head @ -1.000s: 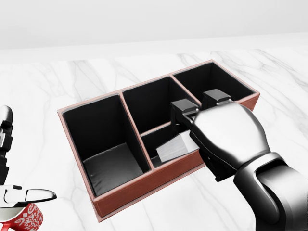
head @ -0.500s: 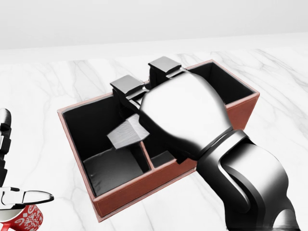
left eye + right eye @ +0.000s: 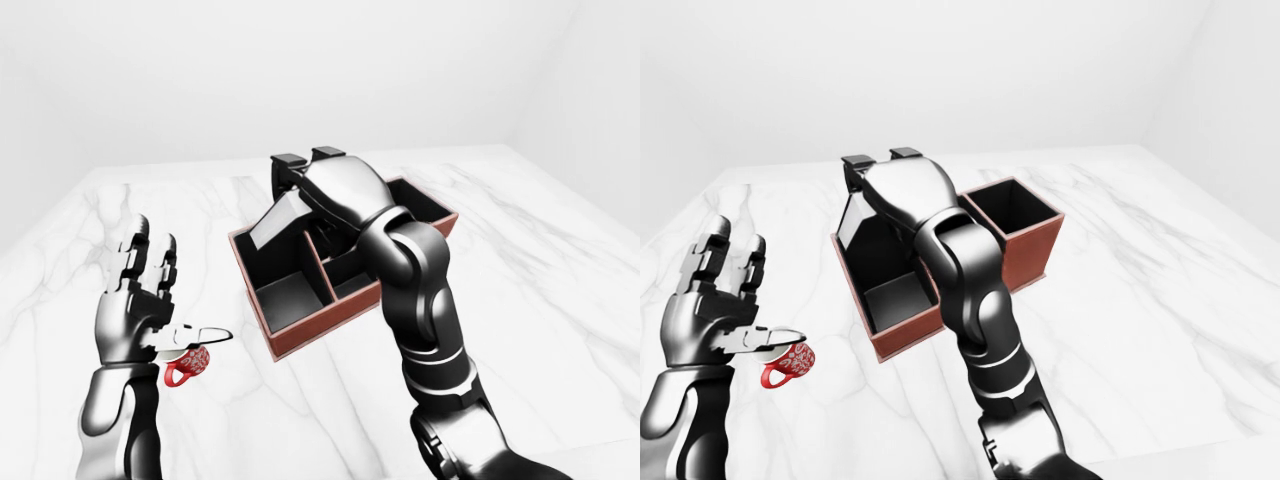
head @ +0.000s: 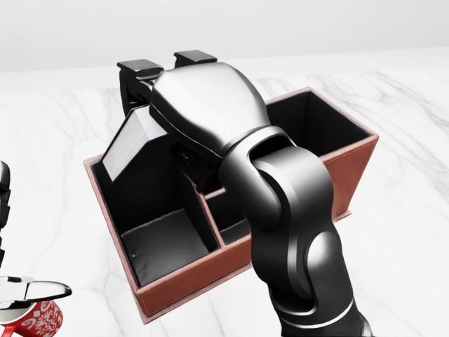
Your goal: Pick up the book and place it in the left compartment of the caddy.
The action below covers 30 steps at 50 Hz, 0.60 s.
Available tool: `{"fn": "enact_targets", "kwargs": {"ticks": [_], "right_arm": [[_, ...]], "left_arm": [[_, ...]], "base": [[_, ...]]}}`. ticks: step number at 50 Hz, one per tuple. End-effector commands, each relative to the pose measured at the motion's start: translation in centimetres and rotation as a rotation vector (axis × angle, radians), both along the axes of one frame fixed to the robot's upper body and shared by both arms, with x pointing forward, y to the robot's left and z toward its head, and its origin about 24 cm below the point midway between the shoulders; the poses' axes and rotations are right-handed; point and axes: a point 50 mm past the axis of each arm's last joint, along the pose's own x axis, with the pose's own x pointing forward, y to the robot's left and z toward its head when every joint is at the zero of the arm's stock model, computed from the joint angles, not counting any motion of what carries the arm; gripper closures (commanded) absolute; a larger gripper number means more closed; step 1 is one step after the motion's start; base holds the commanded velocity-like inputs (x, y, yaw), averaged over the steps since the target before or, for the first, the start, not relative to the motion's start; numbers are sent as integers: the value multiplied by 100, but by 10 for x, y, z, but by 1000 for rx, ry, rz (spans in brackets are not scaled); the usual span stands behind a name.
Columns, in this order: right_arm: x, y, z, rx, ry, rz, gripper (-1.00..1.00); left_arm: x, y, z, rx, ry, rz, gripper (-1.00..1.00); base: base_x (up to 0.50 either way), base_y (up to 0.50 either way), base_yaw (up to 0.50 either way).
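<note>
A white marble table (image 4: 63,133) under pale walls is bearing a red caddy (image 4: 280,246). The right hand (image 4: 203,98) is gripping the book (image 4: 130,144) with its fingers closed round it, holding it tilted above the upper edge of the left compartment (image 4: 165,242), probably so it can slide down into that slot. The left hand (image 3: 140,300) is hanging apart at the left with fingers spread, holding nothing, just above a red mug (image 3: 188,365), likely kept clear of the caddy.
</note>
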Motion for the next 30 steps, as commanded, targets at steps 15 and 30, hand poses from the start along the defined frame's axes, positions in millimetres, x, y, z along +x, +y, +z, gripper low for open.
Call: {"fn": "enact_targets", "kwargs": {"ticks": [15, 30], "right_arm": [[28, 26, -10, -83, 119, 1, 100], [34, 35, -21, -222, 100, 23, 100]], "left_arm": [[-1, 5, -4, -18, 14, 8, -100], [-1, 7, -9, -27, 31, 10, -100]], "base": [[0, 0, 0], [0, 0, 0]]}}
